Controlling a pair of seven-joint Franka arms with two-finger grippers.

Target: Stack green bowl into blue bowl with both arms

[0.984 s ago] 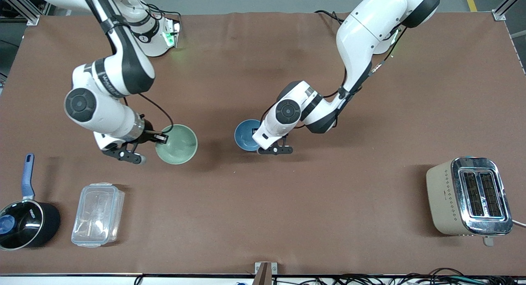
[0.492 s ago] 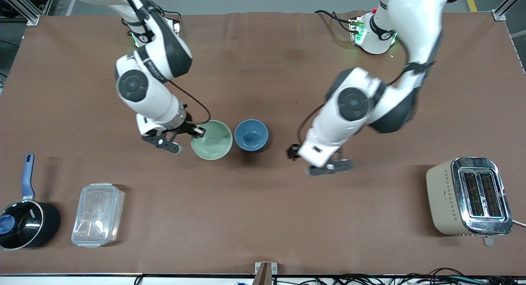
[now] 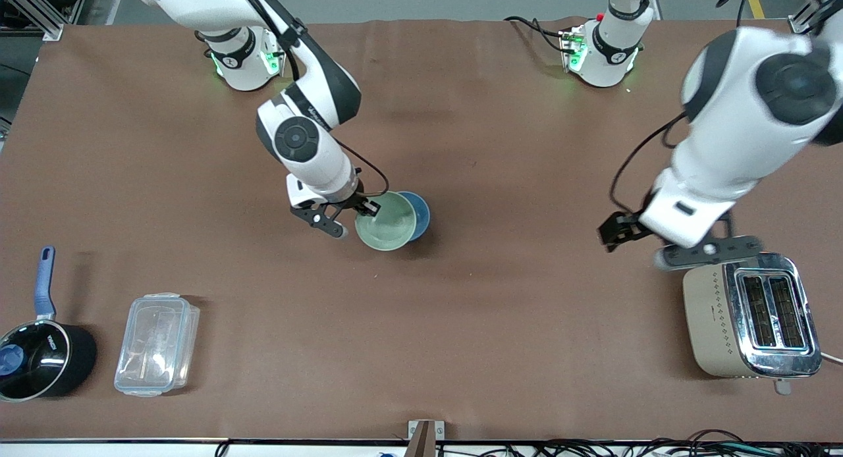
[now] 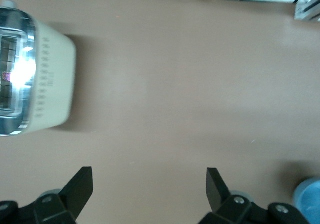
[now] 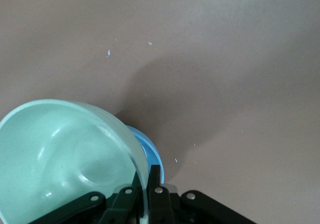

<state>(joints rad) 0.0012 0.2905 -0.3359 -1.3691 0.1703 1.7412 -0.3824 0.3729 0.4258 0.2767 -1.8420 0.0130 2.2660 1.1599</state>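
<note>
My right gripper is shut on the rim of the pale green bowl and holds it over the sky-blue bowl, which shows only as a crescent beside it. In the right wrist view the fingers pinch the green bowl's rim, with the blue bowl just under it. My left gripper is open and empty, up over the table beside the toaster. The left wrist view shows its fingers wide apart over bare table, with a bit of the blue bowl at the edge.
A beige and chrome toaster stands toward the left arm's end, near the front camera. A clear plastic lidded box and a black saucepan with a blue handle stand toward the right arm's end.
My right gripper has carried the green bowl from beside the blue bowl to over it. My left arm has swung away from the blue bowl toward the toaster.
</note>
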